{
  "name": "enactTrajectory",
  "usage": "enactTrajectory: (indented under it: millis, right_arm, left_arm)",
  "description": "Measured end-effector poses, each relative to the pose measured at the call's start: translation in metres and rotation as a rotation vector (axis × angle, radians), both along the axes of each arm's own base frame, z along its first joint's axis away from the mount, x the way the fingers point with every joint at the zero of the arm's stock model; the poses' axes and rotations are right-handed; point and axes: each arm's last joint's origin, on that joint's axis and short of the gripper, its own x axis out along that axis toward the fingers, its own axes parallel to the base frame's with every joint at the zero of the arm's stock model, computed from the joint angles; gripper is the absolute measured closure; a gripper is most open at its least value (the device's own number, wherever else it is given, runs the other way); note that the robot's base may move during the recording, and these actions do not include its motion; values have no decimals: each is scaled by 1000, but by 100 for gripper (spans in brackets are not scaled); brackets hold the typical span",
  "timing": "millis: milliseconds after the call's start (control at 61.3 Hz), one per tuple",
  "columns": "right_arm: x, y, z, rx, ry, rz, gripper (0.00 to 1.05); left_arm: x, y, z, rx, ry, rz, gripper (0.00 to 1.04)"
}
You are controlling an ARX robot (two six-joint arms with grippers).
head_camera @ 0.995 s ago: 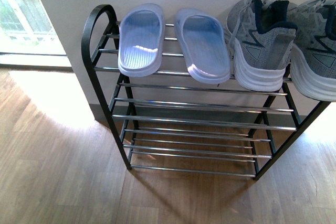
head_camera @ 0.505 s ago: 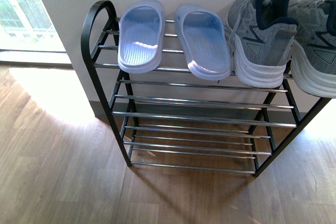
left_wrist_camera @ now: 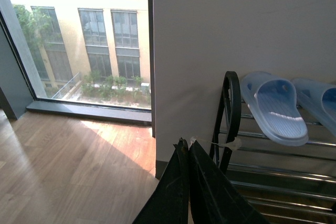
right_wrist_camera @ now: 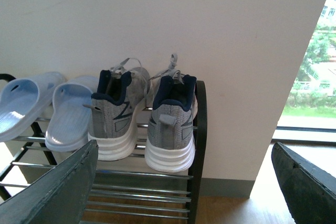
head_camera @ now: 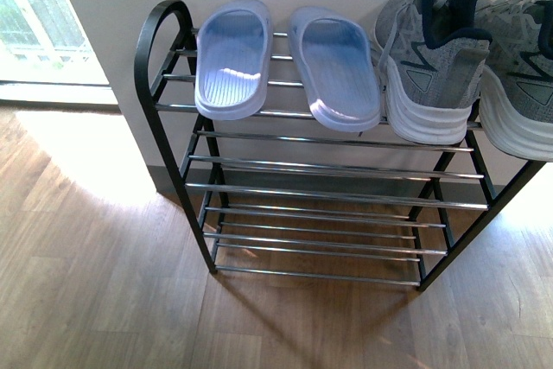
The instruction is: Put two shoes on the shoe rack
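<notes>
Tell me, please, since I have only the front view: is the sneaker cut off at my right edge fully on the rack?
Observer: Yes. The right wrist view shows that grey sneaker resting wholly on the top shelf, heel outward, right beside the end frame of the shoe rack.
Operator: Thank you. I see neither arm; is the left one holding anything?
Observer: No. In the left wrist view the left end effector is shut, with nothing between its fingers.
</notes>
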Motion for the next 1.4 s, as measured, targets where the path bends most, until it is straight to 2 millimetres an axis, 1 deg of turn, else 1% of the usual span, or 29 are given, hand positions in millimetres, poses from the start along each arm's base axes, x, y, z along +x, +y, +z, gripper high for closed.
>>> enactTrajectory:
  millis: [130, 147, 228, 245, 310, 326, 391, 522, 554, 587, 636, 1402]
  right_arm:
    - [0, 0, 0, 0, 0, -2, 9]
    - [0, 0, 0, 0, 0, -1, 9]
    - [0, 0, 0, 0, 0, -1, 9]
    - [0, 0, 0, 0, 0, -1, 9]
    - [0, 0, 0, 0, 0, -1, 9]
    - [0, 0, 0, 0, 0, -1, 9]
    - [0, 0, 0, 0, 0, -1, 9]
    - [0, 0, 0, 0, 0, -2, 9]
    - [0, 0, 0, 0, 0, -2, 9]
    - [0, 0, 0, 0, 0, 0, 9]
    - [0, 0, 0, 0, 0, 0, 9]
    - [0, 0, 0, 0, 0, -1, 9]
  left_arm:
    - [0, 0, 0, 0, -2, -1, 103]
    - [0, 0, 0, 0, -2, -1, 101]
    - [0, 0, 0, 0, -2, -1, 87]
    - [0, 0, 0, 0, -2, -1, 82]
    - [0, 0, 0, 0, -2, -1, 67]
    - [0, 0, 0, 0, -3, -1, 62]
    - [0, 0, 0, 0, -3, 0, 48]
    - [0, 0, 0, 0, -3, -2, 26]
    - [0, 0, 0, 0, -3, -1, 16]
    - [0, 0, 0, 0, -3, -1, 8]
    - [0, 0, 0, 2, -3, 0, 10]
    - [0, 0, 0, 2, -2, -1, 9]
